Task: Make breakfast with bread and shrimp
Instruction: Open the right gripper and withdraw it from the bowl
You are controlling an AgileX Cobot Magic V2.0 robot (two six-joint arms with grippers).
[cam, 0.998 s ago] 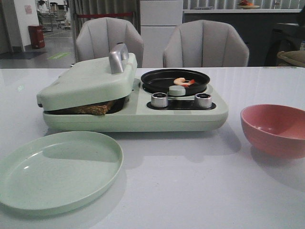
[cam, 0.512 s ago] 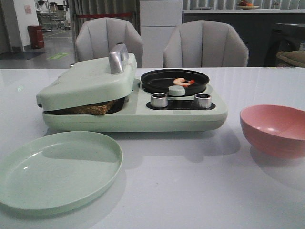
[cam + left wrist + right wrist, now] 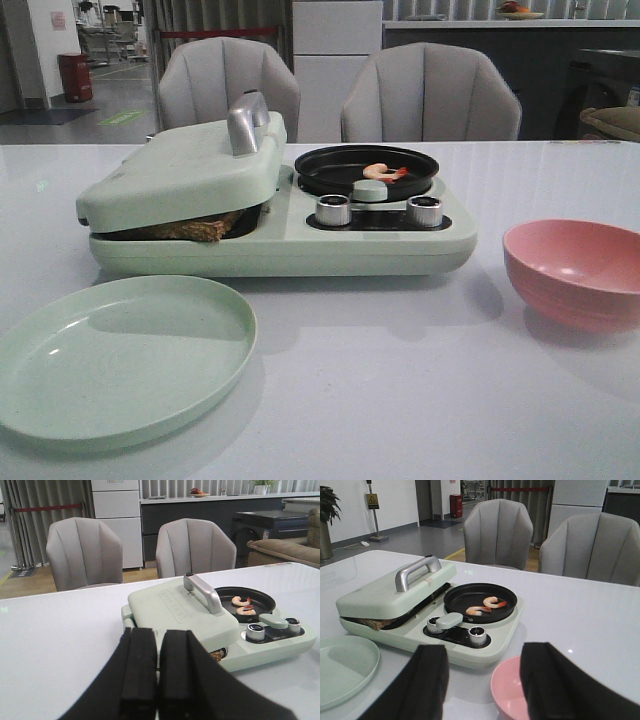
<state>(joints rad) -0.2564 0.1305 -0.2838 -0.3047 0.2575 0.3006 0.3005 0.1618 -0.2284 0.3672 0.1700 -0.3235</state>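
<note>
The bread (image 3: 185, 229) lies inside the pale green sandwich maker (image 3: 280, 215) under its closed lid; only a brown edge shows, as in the right wrist view (image 3: 369, 623). Two shrimp (image 3: 485, 606) lie in the black pan (image 3: 480, 602) on the maker's right half; the front view shows one shrimp (image 3: 383, 172). My left gripper (image 3: 156, 672) is shut and empty, held above the table near the maker's lid (image 3: 180, 615). My right gripper (image 3: 482, 680) is open and empty, above the pink bowl (image 3: 512, 692). Neither gripper shows in the front view.
An empty pale green plate (image 3: 115, 355) sits at the front left. The pink bowl (image 3: 575, 270) sits at the right. The maker has a silver lid handle (image 3: 247, 122) and two knobs (image 3: 380, 210). Two grey chairs (image 3: 340, 90) stand behind the table.
</note>
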